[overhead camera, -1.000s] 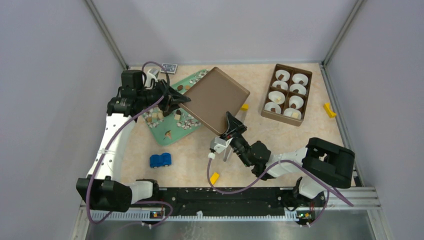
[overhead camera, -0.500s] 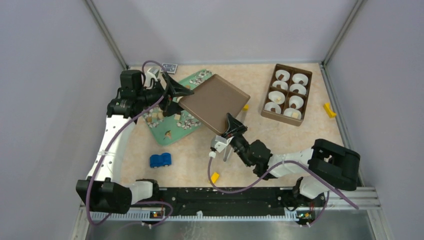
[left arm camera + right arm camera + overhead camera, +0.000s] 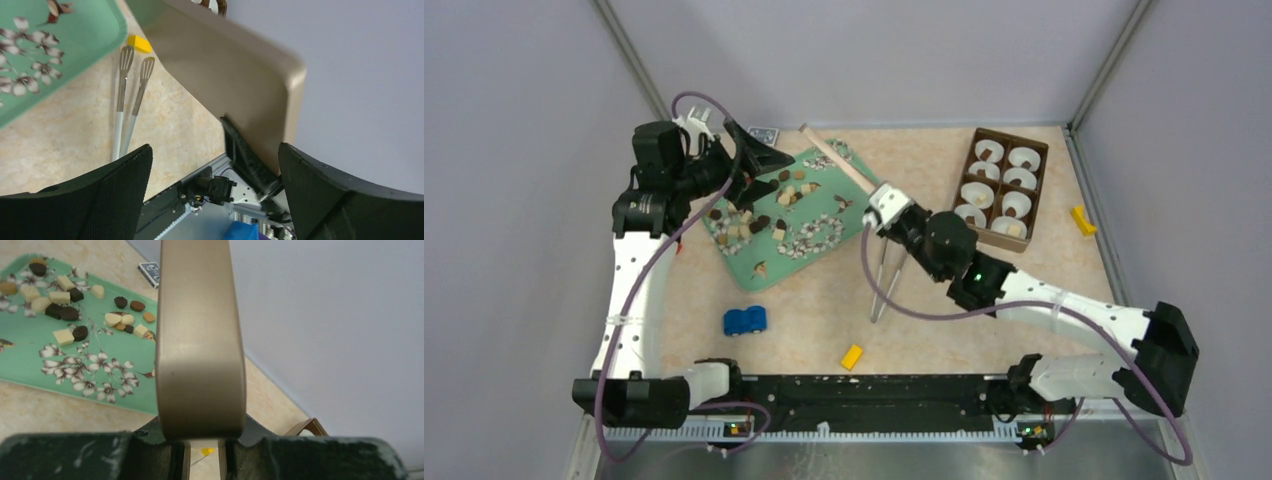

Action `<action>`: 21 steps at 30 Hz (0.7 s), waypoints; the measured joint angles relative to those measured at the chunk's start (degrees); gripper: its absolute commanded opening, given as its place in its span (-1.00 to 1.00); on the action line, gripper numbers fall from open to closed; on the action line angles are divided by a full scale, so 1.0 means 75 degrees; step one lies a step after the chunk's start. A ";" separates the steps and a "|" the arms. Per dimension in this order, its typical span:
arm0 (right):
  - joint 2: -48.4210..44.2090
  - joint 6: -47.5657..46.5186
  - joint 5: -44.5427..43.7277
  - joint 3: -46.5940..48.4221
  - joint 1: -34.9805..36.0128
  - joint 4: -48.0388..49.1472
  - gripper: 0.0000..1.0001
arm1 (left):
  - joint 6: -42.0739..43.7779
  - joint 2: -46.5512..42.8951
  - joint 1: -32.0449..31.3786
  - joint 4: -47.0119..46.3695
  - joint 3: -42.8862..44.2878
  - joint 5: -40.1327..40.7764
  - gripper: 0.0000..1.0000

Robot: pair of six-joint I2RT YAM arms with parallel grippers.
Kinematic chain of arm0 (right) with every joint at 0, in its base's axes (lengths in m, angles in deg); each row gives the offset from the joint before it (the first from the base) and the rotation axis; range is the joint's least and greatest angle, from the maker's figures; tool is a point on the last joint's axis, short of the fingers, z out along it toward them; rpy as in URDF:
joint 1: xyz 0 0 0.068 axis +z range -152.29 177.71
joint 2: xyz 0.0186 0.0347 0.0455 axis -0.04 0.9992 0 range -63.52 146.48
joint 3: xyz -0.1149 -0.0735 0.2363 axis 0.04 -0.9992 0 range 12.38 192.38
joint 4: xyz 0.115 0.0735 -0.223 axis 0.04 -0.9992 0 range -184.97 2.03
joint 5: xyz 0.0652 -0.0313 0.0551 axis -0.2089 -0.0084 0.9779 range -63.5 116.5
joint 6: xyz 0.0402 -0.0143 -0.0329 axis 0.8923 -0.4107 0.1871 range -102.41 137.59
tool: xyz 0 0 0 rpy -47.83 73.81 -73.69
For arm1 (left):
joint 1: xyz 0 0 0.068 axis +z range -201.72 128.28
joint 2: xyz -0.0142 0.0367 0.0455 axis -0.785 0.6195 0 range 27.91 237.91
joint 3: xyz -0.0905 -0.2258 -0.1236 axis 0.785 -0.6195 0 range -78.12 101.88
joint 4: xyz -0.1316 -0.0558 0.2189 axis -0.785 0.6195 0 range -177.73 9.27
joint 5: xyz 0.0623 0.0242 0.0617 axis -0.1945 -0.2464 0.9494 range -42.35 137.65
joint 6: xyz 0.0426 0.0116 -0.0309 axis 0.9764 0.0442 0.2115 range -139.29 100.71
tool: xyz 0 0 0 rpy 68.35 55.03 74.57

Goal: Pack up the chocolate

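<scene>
While our right gripper [image 3: 202,439] was clamped on the edge of the brown lid [image 3: 200,340], holding it up on end, our left gripper [image 3: 212,150] hung wide apart, nothing in it, and the chocolate pieces [image 3: 70,313] just sat scattered on the green floral tray [image 3: 25,340].

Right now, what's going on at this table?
The right pincer grips the flat brown lid by one edge, holding it tilted up above the table. The left pincer hangs open by the green floral tray, where the small chocolate pieces lie loose. The brown eight-cup box stands uncovered.
</scene>
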 measured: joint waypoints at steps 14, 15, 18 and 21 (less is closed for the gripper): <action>0.1201 0.5138 0.5875 0.5190 -0.5945 -0.5310 -1.00 | 0.1661 -0.0493 -0.0242 -0.0764 -0.0673 0.0819 0.98; 0.1431 0.5435 0.6548 0.5391 -0.6464 -0.5441 -1.00 | 0.1760 -0.0460 -0.0490 -0.0927 -0.0863 0.0781 0.97; 0.2154 0.6350 0.8542 0.5581 -0.7886 -0.5426 -1.00 | 0.2133 -0.0012 -0.1661 -0.1256 -0.1061 0.1049 0.97; 0.2908 0.7271 0.9990 0.5418 -0.8912 -0.5167 -1.00 | 0.2428 0.0825 -0.2780 -0.1649 -0.1058 0.1309 0.97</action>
